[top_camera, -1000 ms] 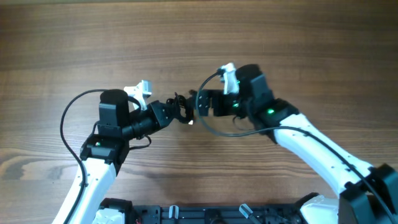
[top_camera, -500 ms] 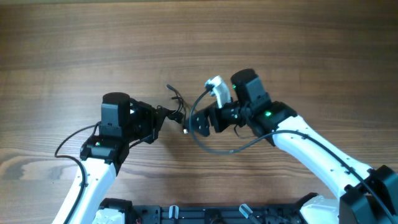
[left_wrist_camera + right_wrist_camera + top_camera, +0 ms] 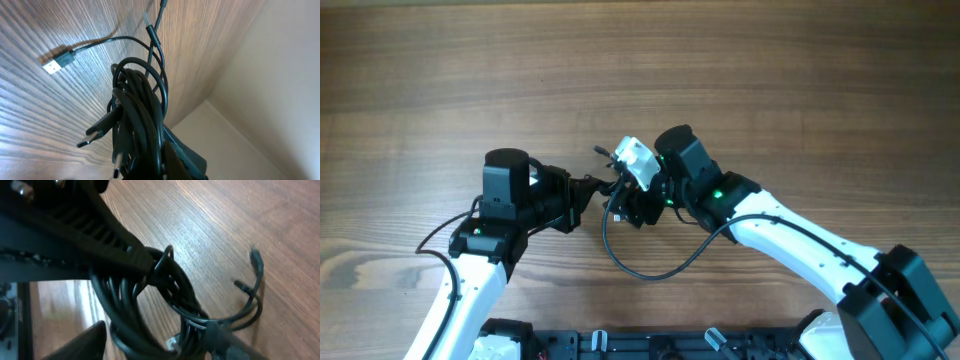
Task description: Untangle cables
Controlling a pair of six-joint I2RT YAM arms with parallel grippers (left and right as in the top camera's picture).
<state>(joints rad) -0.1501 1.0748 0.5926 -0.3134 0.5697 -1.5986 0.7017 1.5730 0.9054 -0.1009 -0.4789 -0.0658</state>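
The left gripper (image 3: pixel 588 188) is closed on the cables (image 3: pixel 142 110), a bunch of thin black cords wound into a tight coil that sticks out from between its jaws, held well above the wooden table (image 3: pixel 770 60). From the coil several ends trail loose. One with a flat silver plug (image 3: pixel 52 65) lies on the wood, two more plugs hang close under the bunch, and a thin pair of ends (image 3: pixel 250 275) curves off to the far side. The right gripper (image 3: pixel 125 294) meets the same coil from the other side, with its fingers apart around it. The ribbed upper finger (image 3: pixel 100 227) has its tip against the top loop. The lower finger (image 3: pixel 82 342) is just beside the cords, and whether the two have hold of the coil cannot be told. Seen from above, both grippers point at each other near the middle of the table with the bunch between them. A white bracket (image 3: pixel 633 160) sits on the right wrist. A thicker black cable (image 3: pixel 650 270) hangs from the right arm in a loop toward the near edge.
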